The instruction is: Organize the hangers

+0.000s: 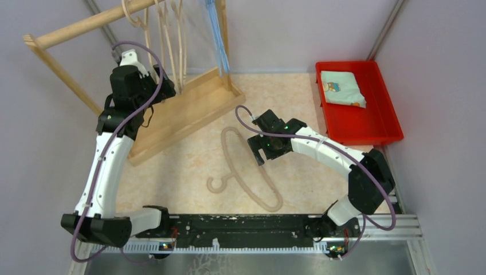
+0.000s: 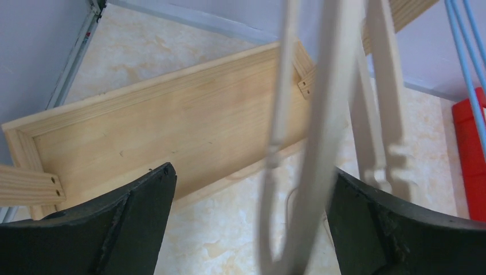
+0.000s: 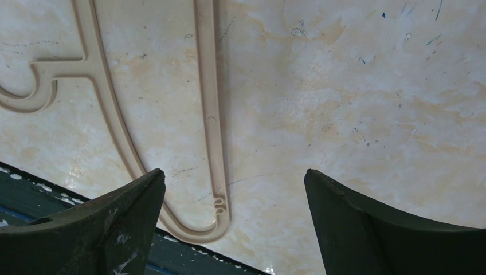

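Rounded beige hangers and thin light-blue wire ones hung on the wooden rail, so seemingly only one beige hanger was left, flat on the table beneath the wide-open, empty right gripper; the left gripper gaped too.

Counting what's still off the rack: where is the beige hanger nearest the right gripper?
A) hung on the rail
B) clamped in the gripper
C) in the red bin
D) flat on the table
D: the beige hanger lies flat on the table below the open right gripper.
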